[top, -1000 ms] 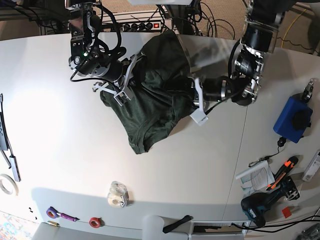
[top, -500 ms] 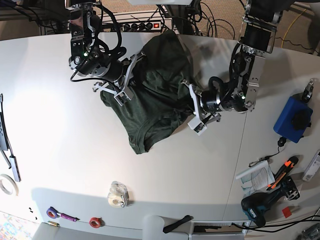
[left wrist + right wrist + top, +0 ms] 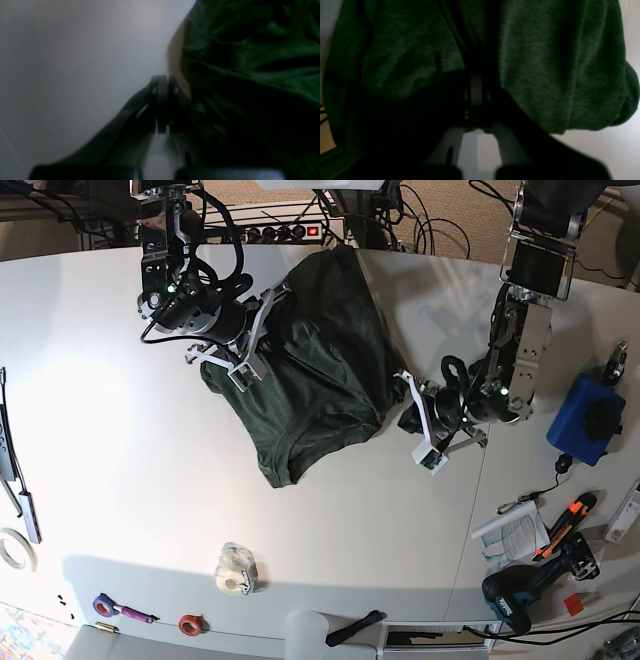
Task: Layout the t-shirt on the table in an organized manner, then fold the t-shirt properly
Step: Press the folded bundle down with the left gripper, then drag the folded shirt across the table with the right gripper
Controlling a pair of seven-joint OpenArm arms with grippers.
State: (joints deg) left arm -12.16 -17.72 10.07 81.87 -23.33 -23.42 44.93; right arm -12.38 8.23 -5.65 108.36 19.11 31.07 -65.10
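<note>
The dark green t-shirt [image 3: 310, 370] lies rumpled on the white table [image 3: 150, 480], towards the far middle. My right gripper [image 3: 262, 340] is on the shirt's left side, shut on a fold of it. In the right wrist view the fabric [image 3: 545, 62] hangs all around the closed gripper [image 3: 476, 92]. My left gripper [image 3: 405, 415] is at the shirt's lower right corner, shut on nothing just off its edge. The left wrist view shows the left gripper [image 3: 162, 80] with its jaws pressed together, the shirt [image 3: 250, 50] bunched on its right and bare table [image 3: 75, 62] on its left.
A tape dispenser [image 3: 235, 568] stands near the front edge. A blue box [image 3: 585, 420], a paper [image 3: 510, 535], an orange-handled tool [image 3: 565, 520] and a drill [image 3: 525, 590] lie at the right. Tape rolls [image 3: 190, 623] lie front left. A power strip [image 3: 290, 230] sits behind the table.
My left arm has moved right and toward the front, drawing the shirt's right edge out with it. The right arm has stayed put, still holding the left side.
</note>
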